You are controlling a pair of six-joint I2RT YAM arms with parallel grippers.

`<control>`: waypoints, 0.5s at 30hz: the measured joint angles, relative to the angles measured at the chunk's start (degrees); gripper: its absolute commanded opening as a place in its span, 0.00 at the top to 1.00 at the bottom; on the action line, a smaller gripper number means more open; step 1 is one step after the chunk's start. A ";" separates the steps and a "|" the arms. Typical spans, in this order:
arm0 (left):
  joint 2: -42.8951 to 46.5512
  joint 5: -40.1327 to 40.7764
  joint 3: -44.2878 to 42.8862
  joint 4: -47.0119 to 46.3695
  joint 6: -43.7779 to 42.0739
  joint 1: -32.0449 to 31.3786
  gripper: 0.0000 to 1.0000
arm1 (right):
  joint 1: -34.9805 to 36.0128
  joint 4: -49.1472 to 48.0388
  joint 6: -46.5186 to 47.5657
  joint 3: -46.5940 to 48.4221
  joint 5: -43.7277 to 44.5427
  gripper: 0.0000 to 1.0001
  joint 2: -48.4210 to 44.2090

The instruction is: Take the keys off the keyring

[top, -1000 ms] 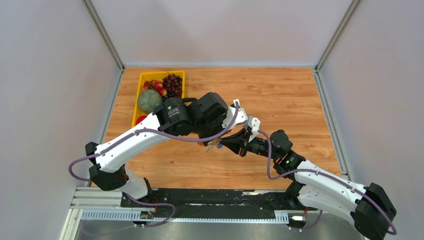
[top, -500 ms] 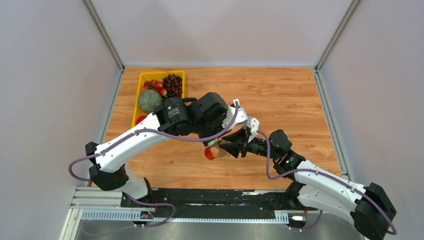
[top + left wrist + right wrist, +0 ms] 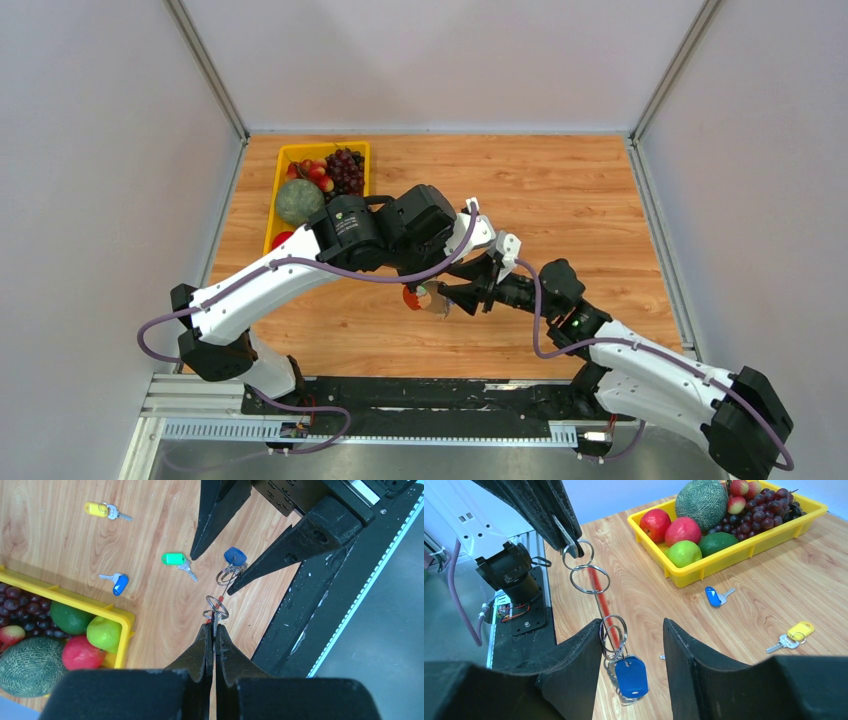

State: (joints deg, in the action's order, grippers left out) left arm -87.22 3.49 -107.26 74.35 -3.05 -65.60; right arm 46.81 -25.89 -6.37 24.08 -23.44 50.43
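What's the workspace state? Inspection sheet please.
Surface: wooden table.
Job's things: keyring held above the table, one blue key on it; yellow key, green key and second blue key lie loose on the table.
Clutter: yellow tray of fruit, far left.
Claws: left claw shut on keyring; right claw open around the hanging blue key's ring.
Cables: purple cables along both arms.
Surroundings: grey walls on three sides.

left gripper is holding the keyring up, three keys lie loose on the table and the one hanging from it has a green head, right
No: the key hanging from the keyring has a blue head, as the right wrist view shows. The green key is one of the three loose on the table. The rest holds.
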 measured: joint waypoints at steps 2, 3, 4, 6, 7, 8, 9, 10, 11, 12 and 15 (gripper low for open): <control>0.00 0.00 0.00 0.00 0.02 0.00 1.00 | 0.00 0.07 0.02 0.00 0.55 0.49 -0.28; 0.00 0.00 0.00 0.00 0.04 0.00 1.00 | 0.00 0.11 0.02 0.00 0.74 0.49 -0.39; 0.00 0.00 0.00 0.00 0.04 0.00 1.00 | 0.00 0.13 0.02 0.00 0.87 0.49 -0.48; 0.00 0.00 0.00 0.00 0.04 0.00 1.00 | 0.00 0.42 0.02 0.00 0.96 0.49 -0.76; 0.00 0.00 0.00 0.00 0.04 0.00 1.00 | 0.00 0.46 0.02 0.00 0.96 0.48 -0.92; 0.00 0.00 0.00 0.00 0.07 0.00 1.00 | 0.00 0.50 0.00 0.02 0.94 0.48 -1.03; 0.00 0.00 0.00 0.00 0.13 0.00 1.00 | 0.00 0.57 0.00 0.04 0.90 0.47 -1.16; -0.02 0.02 0.00 0.02 0.20 0.00 1.00 | 0.00 0.63 0.00 0.11 0.81 0.47 -1.27; -0.07 0.04 0.00 0.02 0.28 0.00 1.00 | 0.00 0.76 -0.02 0.28 0.52 0.46 -1.42; -0.11 0.04 0.00 0.02 0.42 0.00 1.00 | 0.00 0.81 0.00 0.42 0.31 0.46 -1.57; -0.68 0.07 -0.02 0.11 0.87 0.00 1.00 | 0.04 0.85 0.02 0.76 -0.35 0.45 -2.47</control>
State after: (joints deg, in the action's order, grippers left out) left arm -87.90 3.55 -107.28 74.46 -2.17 -65.60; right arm 46.85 -25.04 -6.35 24.84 -23.79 47.97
